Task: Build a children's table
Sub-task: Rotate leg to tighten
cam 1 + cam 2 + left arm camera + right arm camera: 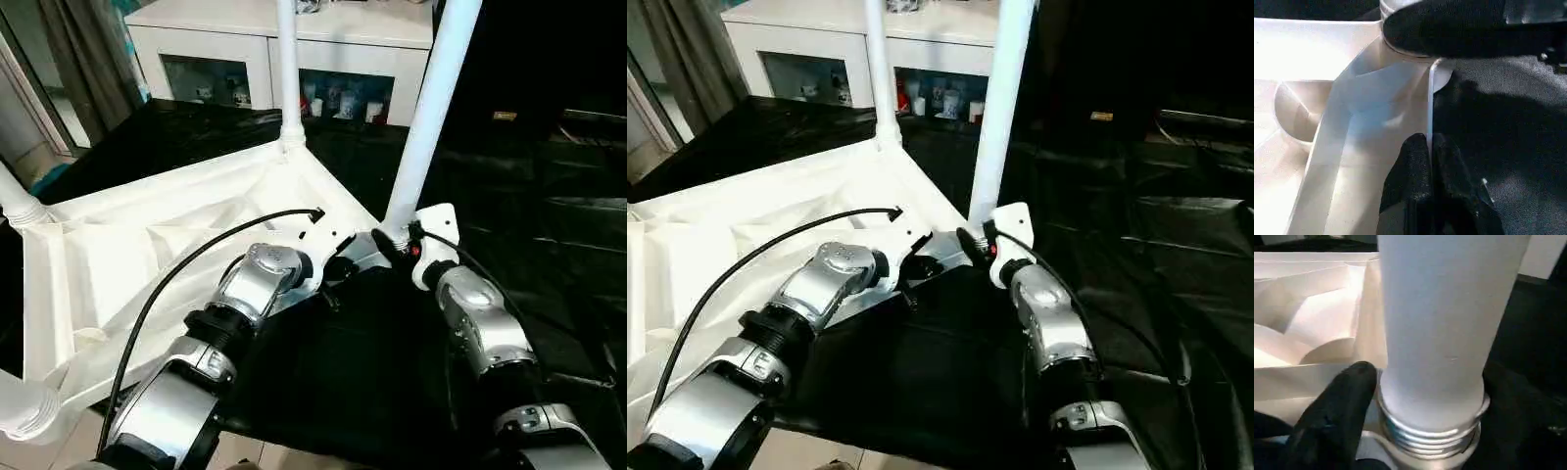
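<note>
The children's table is seen lying upside down on a black-covered surface, its ribbed underside turned upward. At the far left, two legs are seated in the corner sockets, one at the left edge and one at the bottom-left corner. Further right, a third leg is seen standing upright in the far corner socket, in front of a white cabinet with glass doors.

The left gripper is held at the table's near edge, its black fingers pressed together on the thin rim of the tabletop, as shown in the left wrist view.

To the right, a fourth leg is seen rising from the near right corner, slightly tilted, with threads visible at its base. The right gripper is placed around that threaded base, its fingers spread on either side of the leg; whether the leg is squeezed cannot be told.
</note>
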### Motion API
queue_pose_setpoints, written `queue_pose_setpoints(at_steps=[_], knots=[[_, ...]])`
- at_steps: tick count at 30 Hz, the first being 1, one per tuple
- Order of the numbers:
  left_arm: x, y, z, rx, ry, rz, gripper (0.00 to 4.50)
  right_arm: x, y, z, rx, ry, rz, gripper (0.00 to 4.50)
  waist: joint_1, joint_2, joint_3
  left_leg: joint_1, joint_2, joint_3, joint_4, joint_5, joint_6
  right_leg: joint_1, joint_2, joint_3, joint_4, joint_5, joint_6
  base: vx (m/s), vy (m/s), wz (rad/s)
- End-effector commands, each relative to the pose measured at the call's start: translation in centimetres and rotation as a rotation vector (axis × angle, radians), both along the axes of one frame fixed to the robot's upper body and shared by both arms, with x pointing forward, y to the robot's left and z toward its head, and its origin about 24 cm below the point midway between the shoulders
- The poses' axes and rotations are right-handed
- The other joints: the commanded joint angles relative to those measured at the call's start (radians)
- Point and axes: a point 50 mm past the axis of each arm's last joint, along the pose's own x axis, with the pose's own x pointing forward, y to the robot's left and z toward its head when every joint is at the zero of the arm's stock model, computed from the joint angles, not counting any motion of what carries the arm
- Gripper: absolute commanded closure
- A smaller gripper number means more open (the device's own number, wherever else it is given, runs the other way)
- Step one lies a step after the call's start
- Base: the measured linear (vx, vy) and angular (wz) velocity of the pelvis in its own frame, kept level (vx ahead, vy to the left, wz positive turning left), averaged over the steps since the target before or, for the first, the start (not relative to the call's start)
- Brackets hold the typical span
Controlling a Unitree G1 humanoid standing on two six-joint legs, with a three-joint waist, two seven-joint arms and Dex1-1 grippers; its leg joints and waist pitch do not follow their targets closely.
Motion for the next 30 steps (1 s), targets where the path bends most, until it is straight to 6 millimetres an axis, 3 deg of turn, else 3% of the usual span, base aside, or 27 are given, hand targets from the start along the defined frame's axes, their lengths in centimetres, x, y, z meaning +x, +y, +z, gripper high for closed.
queue_pose_setpoints(at_steps=[1,4,9,11,13,15,20,24,26,27,30], knots=[[0.4,0.0,0.8,-0.007,-0.055,-0.019,4.50,-0.9,1.8,-0.8,-0.012,0.029,0.153,0.65,0.001,-0.011,-0.061,-0.001,0.076,-0.035,-0.083,-0.177,0.062,0.050,-0.103,0.056,-0.089,-0.357,-0.188,0.000,0.000,0.00],[0.1,0.4,0.7,-0.009,-0.052,-0.067,4.50,-1.1,1.0,-0.1,0.013,0.018,0.217,0.60,0.000,-0.014,-0.060,-0.003,0.075,-0.035,-0.084,-0.173,0.072,0.054,-0.105,0.057,-0.088,-0.340,-0.194,0.000,0.000,0.00],[-0.9,2.0,0.6,-0.007,-0.025,-0.205,4.50,-1.9,-1.3,1.2,-0.001,0.000,0.386,0.60,0.003,-0.018,-0.067,-0.010,0.077,-0.032,-0.076,-0.098,0.114,0.060,-0.106,0.058,-0.073,-0.235,-0.224,0.000,0.000,0.00],[-1.8,2.7,0.7,-0.030,-0.011,-0.340,4.50,-2.7,-2.1,1.4,-0.032,0.020,0.478,0.60,0.006,-0.018,-0.070,-0.013,0.079,-0.035,-0.075,-0.082,0.126,0.063,-0.108,0.057,-0.069,-0.209,-0.230,0.000,0.000,0.00],[-2.5,3.3,0.9,-0.042,0.005,-0.428,4.50,-3.2,-2.7,1.5,-0.046,0.038,0.534,0.60,0.005,-0.016,-0.068,-0.010,0.081,-0.030,-0.074,-0.071,0.142,0.056,-0.106,0.058,-0.067,-0.185,-0.246,0.000,0.000,0.00],[-2.9,4.0,0.9,-0.031,0.027,-0.472,4.50,-3.6,-3.0,1.6,-0.045,0.056,0.586,0.60,0.014,-0.009,-0.068,-0.004,0.085,-0.028,-0.074,-0.079,0.134,0.052,-0.103,0.055,-0.066,-0.188,-0.252,0.000,0.000,0.00],[-3.4,5.5,1.1,-0.017,0.066,-0.531,4.50,-4.9,-3.4,1.8,-0.040,0.104,0.722,0.60,0.036,-0.008,-0.066,0.003,0.095,-0.025,-0.078,-0.093,0.113,0.048,-0.102,0.056,-0.060,-0.180,-0.256,0.000,0.000,0.00],[-3.5,5.6,1.1,-0.019,0.067,-0.537,4.50,-5.0,-3.2,1.7,-0.036,0.114,0.741,0.87,0.037,-0.012,-0.064,-0.001,0.089,-0.026,-0.080,-0.117,0.082,0.050,-0.107,0.058,-0.066,-0.236,-0.242,0.000,0.000,0.00],[-3.6,5.6,1.1,-0.018,0.068,-0.540,4.50,-4.9,-3.0,1.6,-0.028,0.116,0.739,0.87,0.037,-0.014,-0.065,-0.003,0.087,-0.026,-0.079,-0.103,0.080,0.052,-0.107,0.058,-0.066,-0.237,-0.234,0.000,0.000,0.00],[-3.6,5.6,1.1,-0.018,0.067,-0.540,4.50,-5.0,-3.0,1.6,-0.025,0.117,0.741,1.17,0.038,-0.012,-0.067,-0.002,0.088,-0.027,-0.079,-0.091,0.081,0.052,-0.106,0.057,-0.064,-0.224,-0.233,0.000,0.000,0.00],[-3.7,5.6,1.1,-0.020,0.070,-0.545,4.50,-5.1,-2.9,1.5,-0.020,0.127,0.752,1.31,0.038,-0.012,-0.069,-0.004,0.088,-0.027,-0.076,-0.069,0.090,0.053,-0.105,0.057,-0.058,-0.178,-0.244,0.000,0.000,0.00]])
